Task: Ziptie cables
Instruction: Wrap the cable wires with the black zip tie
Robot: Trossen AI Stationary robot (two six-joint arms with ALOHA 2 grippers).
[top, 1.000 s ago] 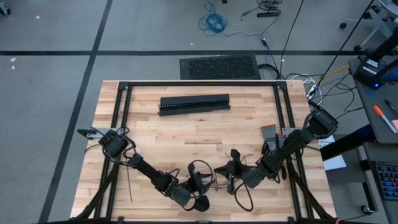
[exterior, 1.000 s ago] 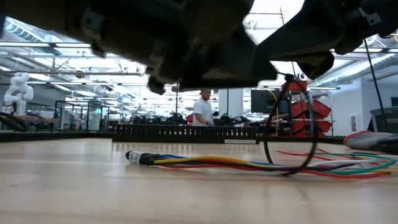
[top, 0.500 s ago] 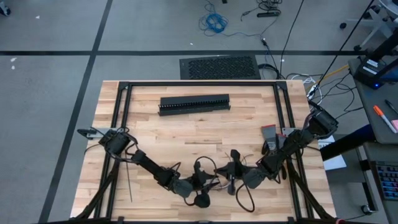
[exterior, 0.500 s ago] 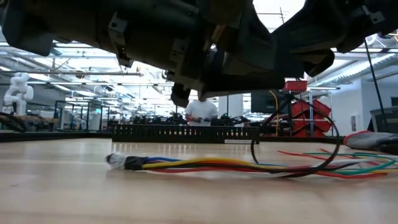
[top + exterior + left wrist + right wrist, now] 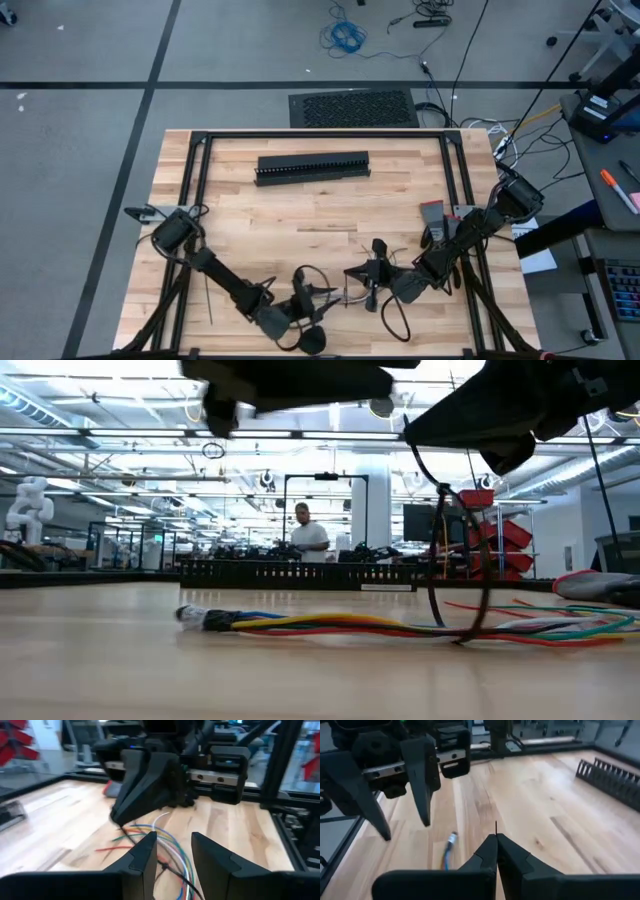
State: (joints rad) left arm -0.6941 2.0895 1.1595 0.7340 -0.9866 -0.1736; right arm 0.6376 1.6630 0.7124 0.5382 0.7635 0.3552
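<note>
Right jaws pinched on ziptie point(image 5: 455, 560), seemingly looped around multicoloured cables point(image 5: 330, 624).

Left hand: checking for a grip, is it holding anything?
No. In its wrist view the left hand stands open above the cables, gripping nothing.

On your wooden table point(image 5: 300, 200) you have a long black slotted duct point(image 5: 313, 167) lying flat near the far edge, well apart from the grippers and across the table from them. A pair of red-and-grey gloves point(image 5: 431, 214) lies just beside the right arm. Beyond the table's far edge, a dark floor mat point(image 5: 352, 107) and a blue coiled cable point(image 5: 345, 38) rest on the floor. Your low view shows a person point(image 5: 304, 538) standing behind the duct.
</note>
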